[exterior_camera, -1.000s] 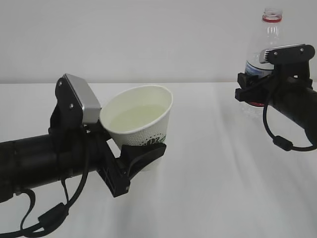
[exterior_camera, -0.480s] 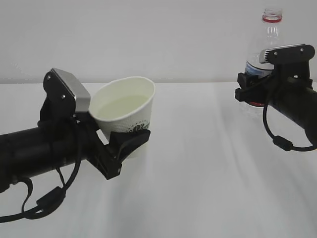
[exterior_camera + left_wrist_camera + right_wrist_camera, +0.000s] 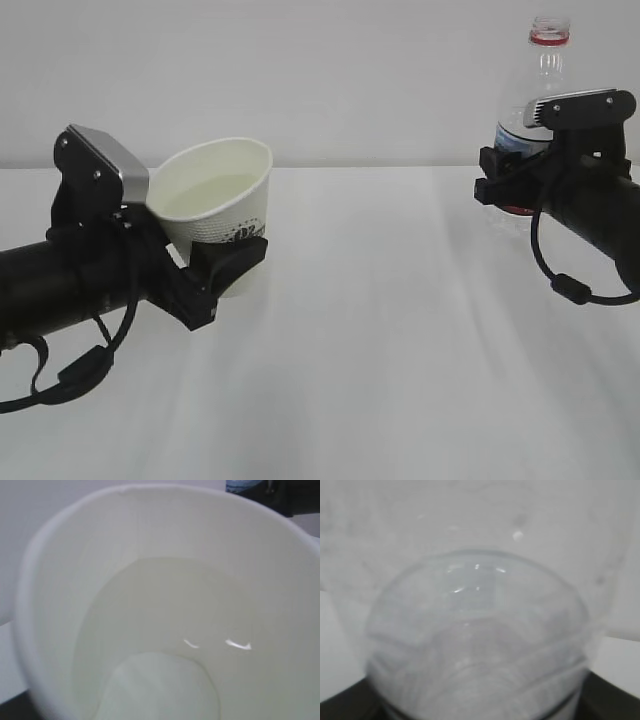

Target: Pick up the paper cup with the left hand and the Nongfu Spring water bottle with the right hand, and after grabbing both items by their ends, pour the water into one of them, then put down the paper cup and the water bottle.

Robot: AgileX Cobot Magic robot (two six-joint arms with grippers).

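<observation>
Exterior view showed the left hand (image 3: 215, 265) clamped around the lower part of the paper cup (image 3: 215, 200), its black fingers (image 3: 232, 255) wrapping the printed band near the base. The cup leaned with its mouth tipped up and toward the camera, and the water (image 3: 205, 195) lay as a pale pool inside it. Against the picture from a second before, this hand and its cup had travelled leftward and slightly upward in the frame; the silver-grey plate (image 3: 100, 160) behind the cup had shifted with them, and the cup's tilt looked much the same. Half a second before, the pair sat midway between those two places.

Left wrist view was filled by the cup's (image 3: 150, 555) white inner wall, with the water (image 3: 175, 615) resting in the bottom and two small glints on its surface.

On the other side, the right hand (image 3: 515, 175) gripped the Nongfu Spring water bottle (image 3: 545, 70) around its middle, the bottle upright and rising above the hand, red neck ring at the top. Neither had moved from the earlier pictures. Right wrist view gave only a blurred close look at the clear bottle (image 3: 480, 645) directly ahead of the hand; its dark fingers showed at the two lower corners there
</observation>
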